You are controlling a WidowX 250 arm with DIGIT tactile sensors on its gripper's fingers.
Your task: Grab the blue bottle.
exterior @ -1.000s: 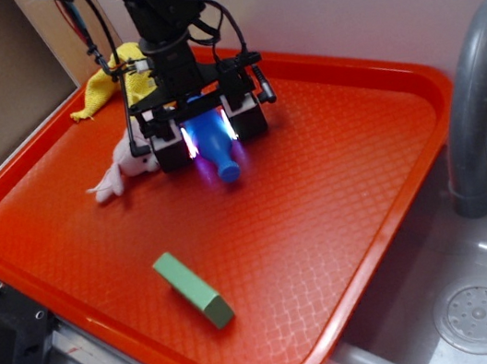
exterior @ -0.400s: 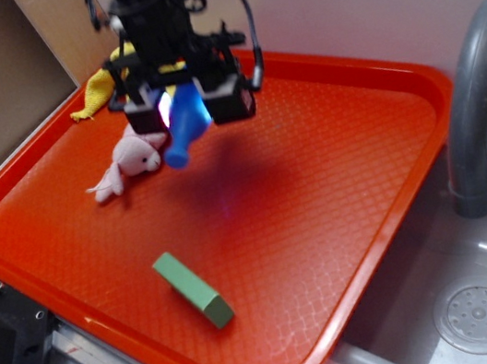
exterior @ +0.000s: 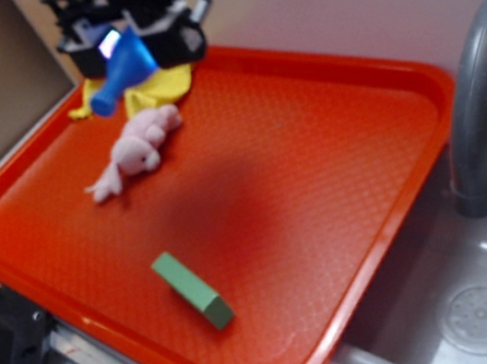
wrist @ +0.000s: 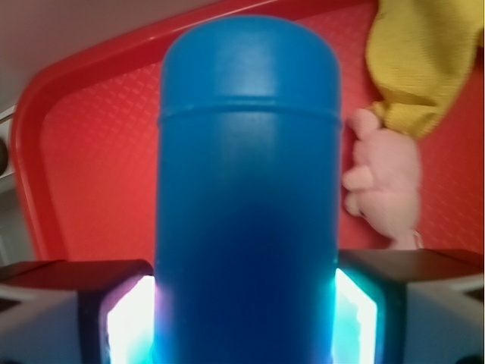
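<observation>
From the exterior view, the gripper (exterior: 131, 40) sits up near the tray's far-left corner with the blue bottle (exterior: 124, 68) clamped between its fingers, well clear of the red tray (exterior: 336, 176) — the bottle is tilted, narrow neck pointing down and toward the left, fat body up between the pads. So the bottle's long axis runs out of the jaws at a slant rather than across them, and there's nothing left to reach for; the grab looks done, and any coming move is just keeping that squeeze on a smooth plastic body that could slip. Below it lie a yellow cloth (exterior: 158, 89), soft and crumpled, and a fuzzy pink plush toy (exterior: 135, 150) just beside it, while a green block (exterior: 192, 289), hard-edged and rectangular, lies well apart near the front rim. The tray has a fine diamond texture. A grey faucet (exterior: 477, 96) curves over a sink on the right. In the wrist view, the bottle fills the frame — glossy, rounded, with a faint ridge ring — pinched on both sides by the glowing fingers (wrist: 129, 318), closed snugly on it.
</observation>
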